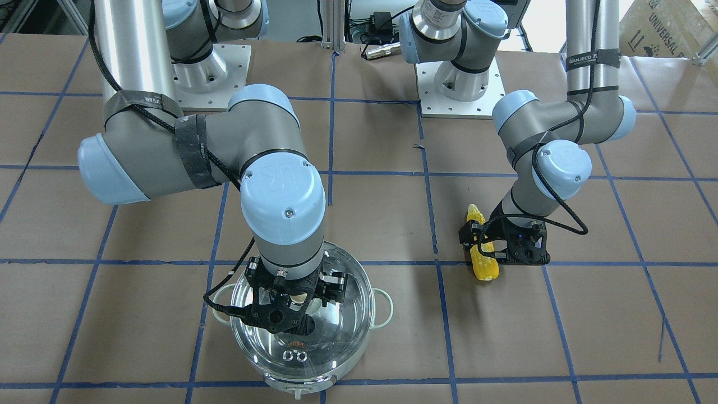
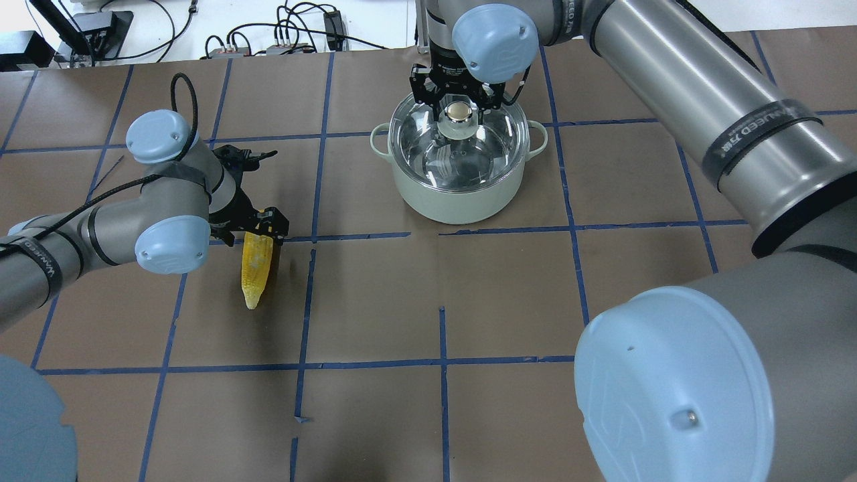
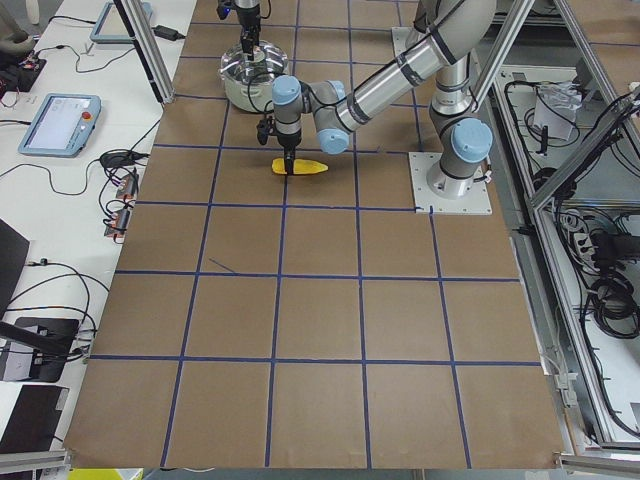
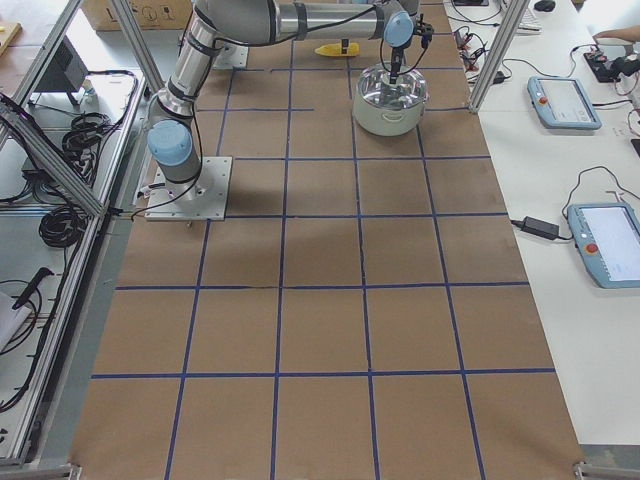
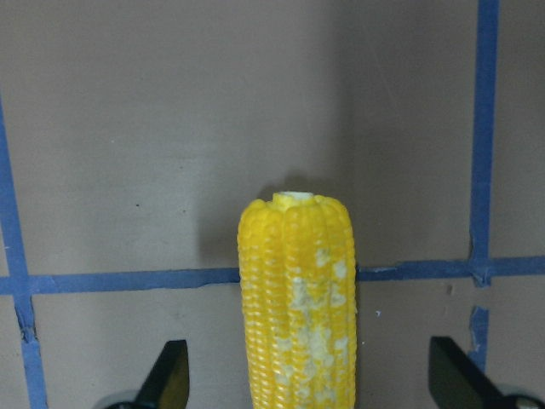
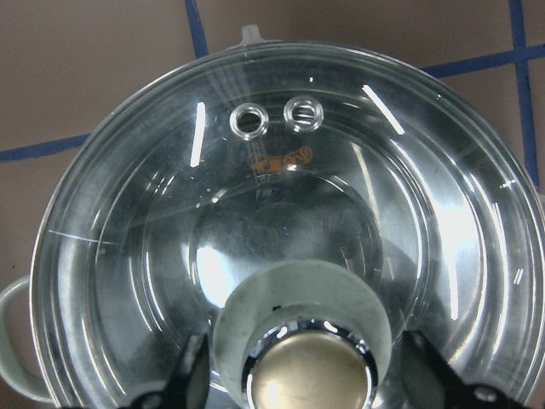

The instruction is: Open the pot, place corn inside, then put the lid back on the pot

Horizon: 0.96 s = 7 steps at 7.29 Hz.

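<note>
Fingers [image 6: 194, 382] of right gripper [image 6: 302, 375] spread, straddled pale brass-capped knob [image 6: 298, 311] on clear glass dome lid [image 6: 281, 170]; left gripper [image 5: 311, 375] spread astride yellow corn cob [image 5: 298, 281], axis crosswise.

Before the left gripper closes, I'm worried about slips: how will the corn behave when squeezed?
The corn lies on its rounded side, so a sideways nudge would probably roll it. Its glossy kernels look stiff, possibly slippery. The left gripper is open astride it, likely limiting rolling.

Yellow corn [image 2: 258, 266], pale green pot [image 2: 455, 199], clear lid [image 2: 422, 144], brown blue-gridded table [image 2: 509, 294]
</note>
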{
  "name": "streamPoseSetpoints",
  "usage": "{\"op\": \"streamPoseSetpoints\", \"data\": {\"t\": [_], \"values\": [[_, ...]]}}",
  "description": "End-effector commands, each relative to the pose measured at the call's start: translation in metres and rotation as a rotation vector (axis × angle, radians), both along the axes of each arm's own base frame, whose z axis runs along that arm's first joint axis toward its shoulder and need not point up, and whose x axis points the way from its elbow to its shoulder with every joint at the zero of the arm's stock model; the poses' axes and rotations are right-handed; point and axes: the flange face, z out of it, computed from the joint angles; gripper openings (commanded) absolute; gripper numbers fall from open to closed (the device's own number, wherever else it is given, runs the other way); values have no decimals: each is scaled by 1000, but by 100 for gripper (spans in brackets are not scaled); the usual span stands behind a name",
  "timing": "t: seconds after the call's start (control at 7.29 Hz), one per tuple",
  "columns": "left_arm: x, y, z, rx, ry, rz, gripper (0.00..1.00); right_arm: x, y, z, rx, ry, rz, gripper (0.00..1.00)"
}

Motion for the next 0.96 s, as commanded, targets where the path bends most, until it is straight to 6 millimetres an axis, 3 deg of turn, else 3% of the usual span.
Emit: {"op": "streamPoseSetpoints", "data": {"t": [0.0, 0.14, 0.27, 0.41, 0.69, 0.82], "values": [[-1, 3, -6, -3, 1, -3, 96, 3, 2, 0, 18, -27, 1, 40], [0, 1, -2, -35, -3, -5, 74, 2, -1, 10, 0, -31, 4, 35], [-1, 0, -1, -46, 4, -5, 37, 4, -2, 24, -2, -34, 6, 33], [-5, -1, 3, -59, 42, -3, 6, 3, -2, 45, 3, -32, 6, 32], [2, -23, 32, -81, -7, -4, 2, -10, -3, 79, 43, -13, 26, 29], [4, -39, 71, -47, -42, -10, 2, -28, -7, 89, 50, -3, 102, 27]]}}
